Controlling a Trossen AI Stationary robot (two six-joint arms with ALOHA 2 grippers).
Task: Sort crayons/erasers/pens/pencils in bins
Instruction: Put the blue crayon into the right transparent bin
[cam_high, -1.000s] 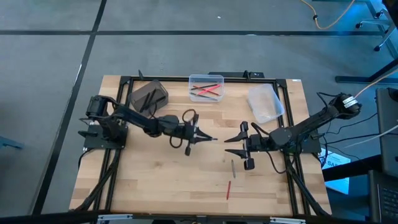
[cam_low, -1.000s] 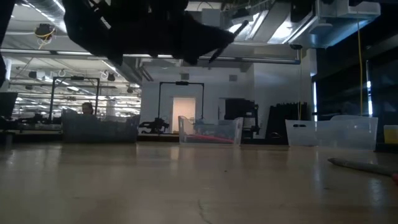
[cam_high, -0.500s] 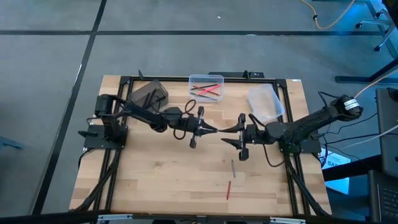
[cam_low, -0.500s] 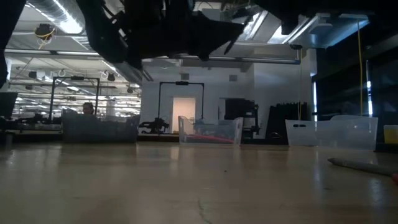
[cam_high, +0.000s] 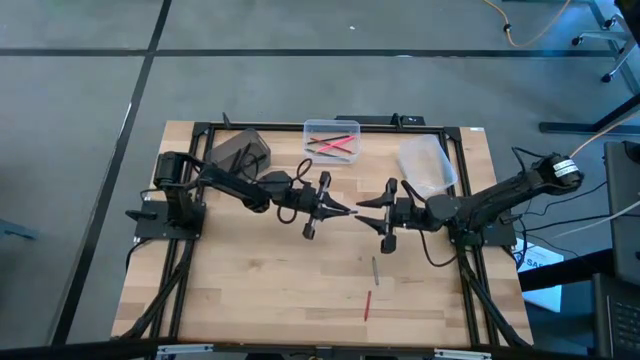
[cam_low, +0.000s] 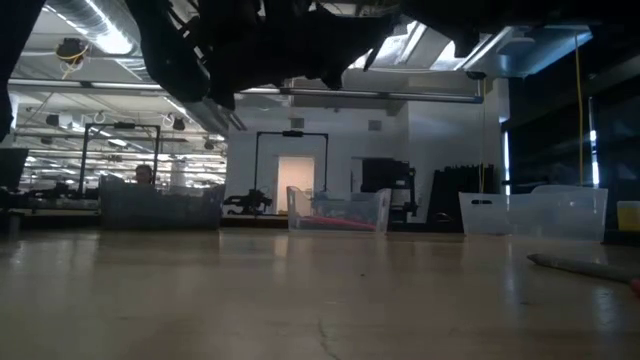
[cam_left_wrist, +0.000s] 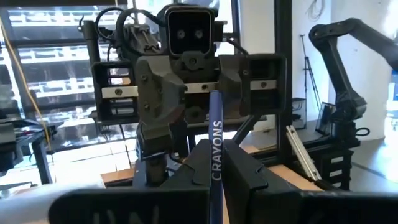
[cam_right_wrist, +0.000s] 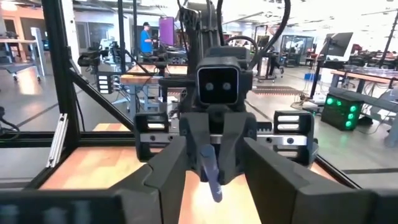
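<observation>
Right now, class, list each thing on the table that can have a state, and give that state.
left gripper: shut on the blue crayon, facing the right gripper
right gripper: open, fingers either side of the crayon's tip
clear bin: holds red and dark sticks
dark grey bin: contents not visible
whitish bin: looks empty
grey stick, red stick: lying loose on the table

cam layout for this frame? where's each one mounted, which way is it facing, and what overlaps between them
High: above the table, straight down; both arms, left gripper facing right gripper mid-table.
Low: table height, looking level across at the clear bin; dark arm parts overhead.
Left wrist: on the left arm, past its own fingers shut on a blue crayon, facing the right arm.
Right wrist: on the right arm, past its open fingers, facing the left arm.
Shared: both wrist views see the crayon.
</observation>
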